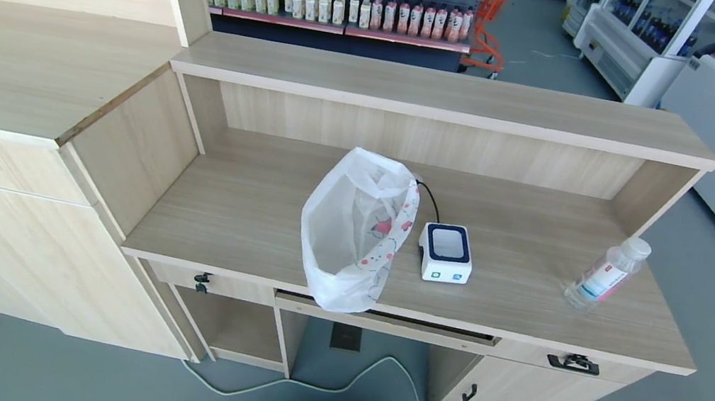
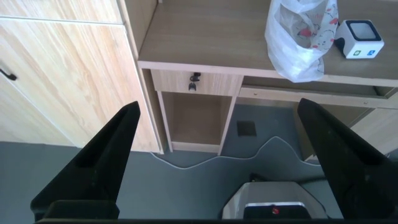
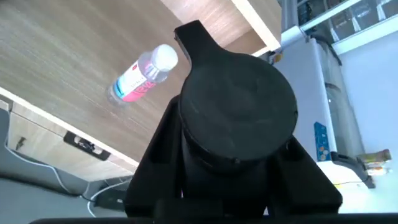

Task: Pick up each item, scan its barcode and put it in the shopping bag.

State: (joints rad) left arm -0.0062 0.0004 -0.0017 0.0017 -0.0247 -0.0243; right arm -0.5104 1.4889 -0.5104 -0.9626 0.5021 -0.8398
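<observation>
The bottle (image 1: 606, 272) stands upright at the counter's (image 1: 527, 213) right end, nearest the right gripper (image 3: 231, 124), whose state cannot be told, while the left gripper's (image 2: 219, 104) jaws hang spread, well away.

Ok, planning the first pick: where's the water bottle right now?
In the head view the water bottle sits on the counter's right end, near the front edge, right of the scanner.
</observation>
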